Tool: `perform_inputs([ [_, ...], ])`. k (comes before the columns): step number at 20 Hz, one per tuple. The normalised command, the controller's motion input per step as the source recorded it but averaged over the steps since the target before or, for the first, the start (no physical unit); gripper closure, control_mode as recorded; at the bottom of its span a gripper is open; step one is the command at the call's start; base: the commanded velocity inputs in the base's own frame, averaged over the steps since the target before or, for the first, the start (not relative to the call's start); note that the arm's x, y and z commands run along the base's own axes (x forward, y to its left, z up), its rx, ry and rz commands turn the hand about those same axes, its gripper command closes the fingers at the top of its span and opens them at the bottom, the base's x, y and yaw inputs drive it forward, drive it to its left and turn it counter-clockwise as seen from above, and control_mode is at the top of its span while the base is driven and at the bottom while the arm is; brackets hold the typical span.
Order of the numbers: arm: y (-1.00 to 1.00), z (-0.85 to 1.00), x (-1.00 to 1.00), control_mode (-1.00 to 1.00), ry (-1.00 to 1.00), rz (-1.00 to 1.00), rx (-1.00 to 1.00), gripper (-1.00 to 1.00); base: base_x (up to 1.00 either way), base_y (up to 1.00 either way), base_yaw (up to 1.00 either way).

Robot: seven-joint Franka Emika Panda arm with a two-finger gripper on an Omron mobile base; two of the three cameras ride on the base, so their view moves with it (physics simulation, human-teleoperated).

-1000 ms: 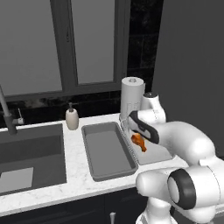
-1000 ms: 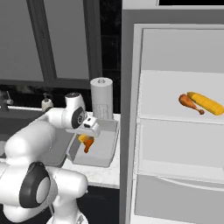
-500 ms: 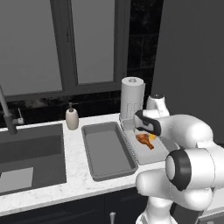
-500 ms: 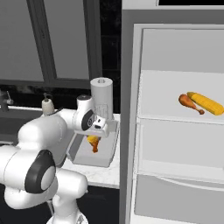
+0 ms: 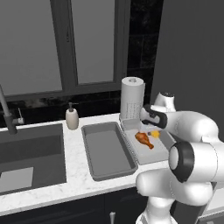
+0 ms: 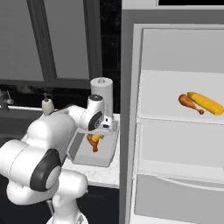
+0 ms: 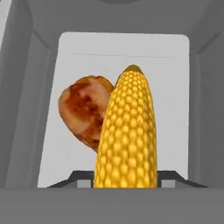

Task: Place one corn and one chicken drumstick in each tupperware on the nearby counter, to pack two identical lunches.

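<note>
Moved right since earlier: gripper (image 7: 126,178) clamps yellow corn cob (image 7: 127,131) over reddish-brown drumstick (image 7: 86,110) in shorter grey tupperware (image 5: 164,151) | risk: cob rolling onto drumstick.

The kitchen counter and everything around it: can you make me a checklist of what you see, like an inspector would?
Surface: white marbled counter over dark cabinets, with a dark sink set in its left part.
Job's things: longer tupperware has nothing in it; shorter tupperware holds one drumstick. A corn cob hangs above that drumstick. A second cob and second drumstick lie touching on a fridge shelf.
Clutter: paper towel roll, soap bottle, faucet.
Grippers: gripper shut on the corn cob over the shorter tupperware.
Cables: nothing seen.
Surroundings: dark windows behind the counter, open fridge on the right.
</note>
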Motion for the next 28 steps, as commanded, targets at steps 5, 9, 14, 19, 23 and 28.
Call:
perform_inputs([
  [5,0.24,-0.14,0.29,-1.0,0.0,0.1,0.0,1.0,0.0,0.0,0.0],
  [9,0.23,-0.05,0.16,-1.0,0.0,0.06,0.0,-1.0,0.0,0.0,0.0],
  [14,0.01,-0.02,0.0,-1.0,0.0,0.04,0.0,-1.0,0.0,0.0,0.0],
  [19,0.0,0.0,0.0,-1.0,-0.01,0.07,0.0,-1.0,0.0,0.0,0.0],
  [23,0.01,0.37,-0.24,-1.0,-0.12,0.06,0.0,-1.0,0.0,0.0,0.0],
  [28,0.22,0.7,-0.72,-1.0,-0.1,0.01,0.0,-1.0,0.0,0.0,0.0],
])
